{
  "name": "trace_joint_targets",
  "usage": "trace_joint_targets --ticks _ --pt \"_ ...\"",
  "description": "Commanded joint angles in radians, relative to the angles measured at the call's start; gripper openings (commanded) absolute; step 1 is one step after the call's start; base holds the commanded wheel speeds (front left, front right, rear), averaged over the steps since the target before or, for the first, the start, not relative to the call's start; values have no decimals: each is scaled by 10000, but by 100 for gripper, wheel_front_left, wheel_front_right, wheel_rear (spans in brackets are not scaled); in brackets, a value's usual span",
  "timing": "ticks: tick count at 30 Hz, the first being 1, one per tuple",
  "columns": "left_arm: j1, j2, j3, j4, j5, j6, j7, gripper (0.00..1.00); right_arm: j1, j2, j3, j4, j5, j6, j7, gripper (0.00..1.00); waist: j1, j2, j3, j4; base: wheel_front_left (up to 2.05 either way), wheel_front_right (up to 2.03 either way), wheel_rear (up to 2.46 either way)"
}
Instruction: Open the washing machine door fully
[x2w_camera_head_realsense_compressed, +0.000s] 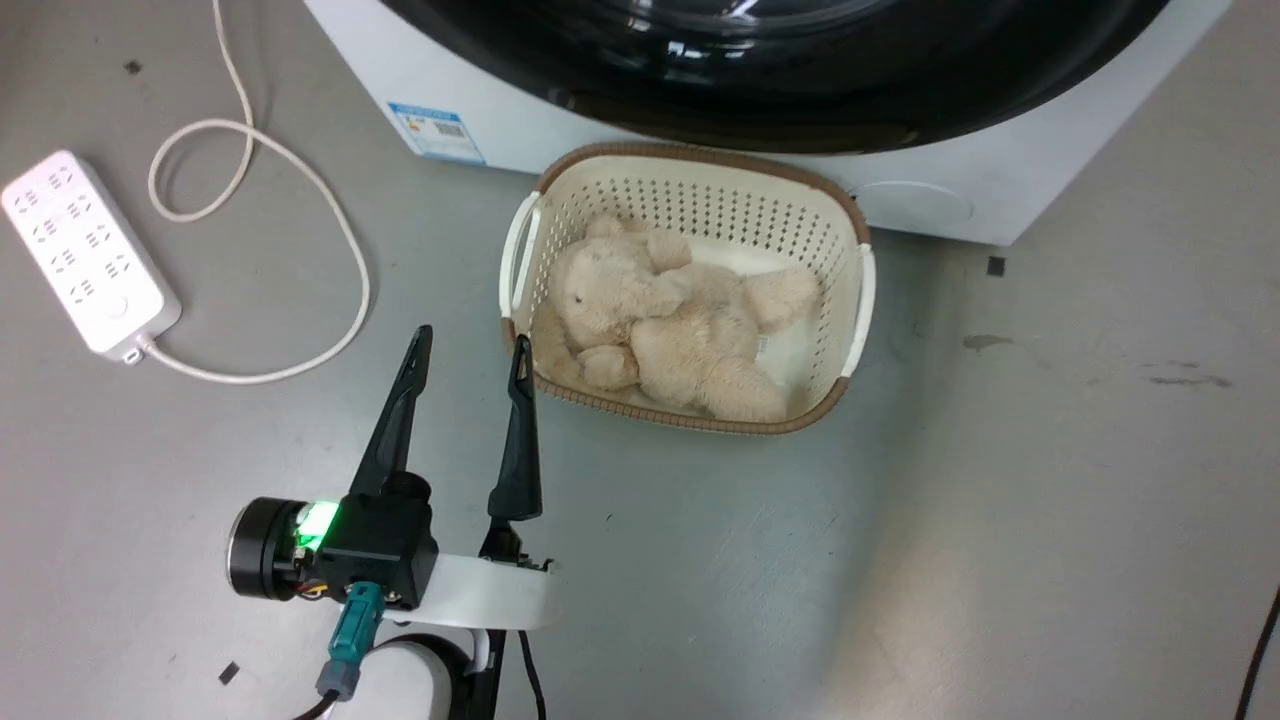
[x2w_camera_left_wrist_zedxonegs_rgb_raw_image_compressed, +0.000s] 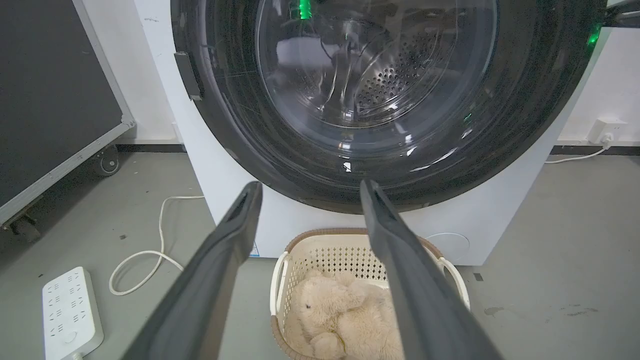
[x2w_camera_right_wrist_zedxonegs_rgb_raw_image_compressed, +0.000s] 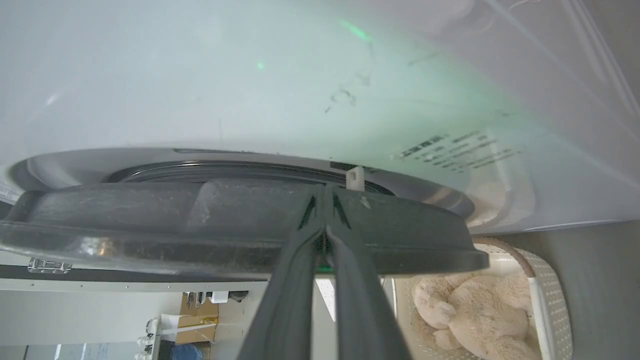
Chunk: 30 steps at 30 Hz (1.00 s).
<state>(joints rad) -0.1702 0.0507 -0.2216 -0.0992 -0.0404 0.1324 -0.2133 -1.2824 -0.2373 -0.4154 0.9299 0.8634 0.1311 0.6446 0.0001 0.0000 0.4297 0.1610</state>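
Observation:
The white washing machine (x2w_camera_head_realsense_compressed: 520, 120) stands at the top of the head view with the glossy black washing machine door (x2w_camera_head_realsense_compressed: 760, 90) on its front. In the right wrist view the door (x2w_camera_right_wrist_zedxonegs_rgb_raw_image_compressed: 150, 220) is seen edge-on, a narrow gap away from the white front (x2w_camera_right_wrist_zedxonegs_rgb_raw_image_compressed: 250, 75). My right gripper (x2w_camera_right_wrist_zedxonegs_rgb_raw_image_compressed: 325, 189) is shut, its tips lying on the door's rim beside a small white latch hook (x2w_camera_right_wrist_zedxonegs_rgb_raw_image_compressed: 355, 178). My left gripper (x2w_camera_head_realsense_compressed: 472, 342) hangs open over the floor, left of the basket. In the left wrist view it (x2w_camera_left_wrist_zedxonegs_rgb_raw_image_compressed: 310, 189) points at the door's lower edge (x2w_camera_left_wrist_zedxonegs_rgb_raw_image_compressed: 525, 100), well short of it.
A cream perforated basket (x2w_camera_head_realsense_compressed: 850, 300) holding a plush bear (x2w_camera_head_realsense_compressed: 670, 320) sits on the floor right before the machine. A white power strip (x2w_camera_head_realsense_compressed: 85, 250) and its looping cable (x2w_camera_head_realsense_compressed: 340, 250) lie to the left. A dark wheeled panel (x2w_camera_left_wrist_zedxonegs_rgb_raw_image_compressed: 50, 100) stands left of the machine.

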Motion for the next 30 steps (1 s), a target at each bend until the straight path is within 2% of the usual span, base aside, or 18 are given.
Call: trace_joint_targets --ticks 1,7,17,25,30 --pt "-209 4 -97 -74 -54 99 -119 100 -635 -161 -163 548 264 -2 238 0 -1 0 147 106 0 0 0" --pt "-319 2 -234 -198 -46 221 -245 100 -1649 -427 -430 1827 589 -3 1006 0 -1 0 365 230 0 0 0" --pt "-507 -1 -460 -321 -65 440 -453 100 -2518 -548 -537 2972 1062 -4 2125 0 -1 0 650 296 0 0 0" --pt "-292 17 -268 -186 -142 427 -485 100 -1440 -218 -253 2771 974 -4 2506 0 -1 0 131 -9 0 0 0" --pt "-45 38 -171 -2 -137 274 -485 100 -479 226 -6 2421 893 -4 2837 0 -1 0 -446 -214 0 0 0"
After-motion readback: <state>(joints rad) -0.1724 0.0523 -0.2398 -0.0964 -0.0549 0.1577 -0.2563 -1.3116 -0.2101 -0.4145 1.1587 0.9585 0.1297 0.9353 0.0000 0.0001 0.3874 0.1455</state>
